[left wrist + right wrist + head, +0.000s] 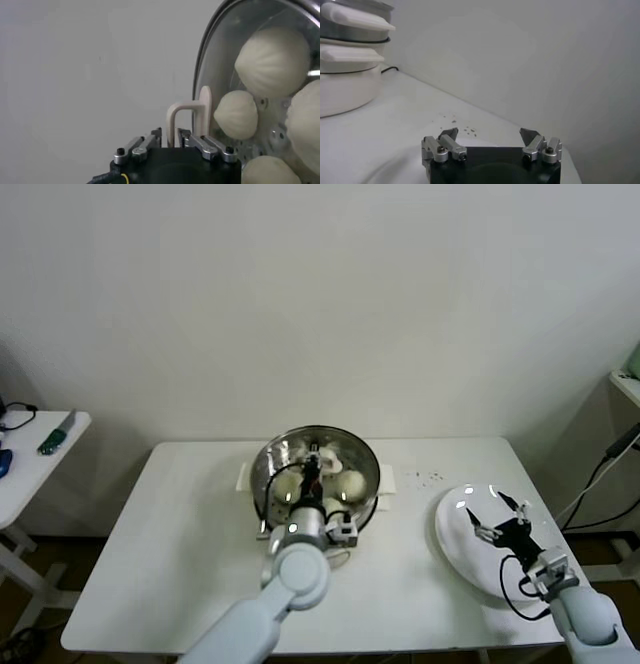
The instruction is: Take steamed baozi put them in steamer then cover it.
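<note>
White table (180,524): left gripper (171,141) opening around glass lid handle (189,116) over steamer (366,469); let go and draw back. Right gripper (497,518) released over plate (452,529).

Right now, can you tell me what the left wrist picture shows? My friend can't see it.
The left gripper is letting go of the handle of a glass lid, lying flat on the steamer but seen sideways. Through the glass show four white baozi in the steamer. A plain pale wall fills the rest of the picture.

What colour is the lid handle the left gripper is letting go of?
Cream-beige lid handle, clearest in the left wrist view.
</note>
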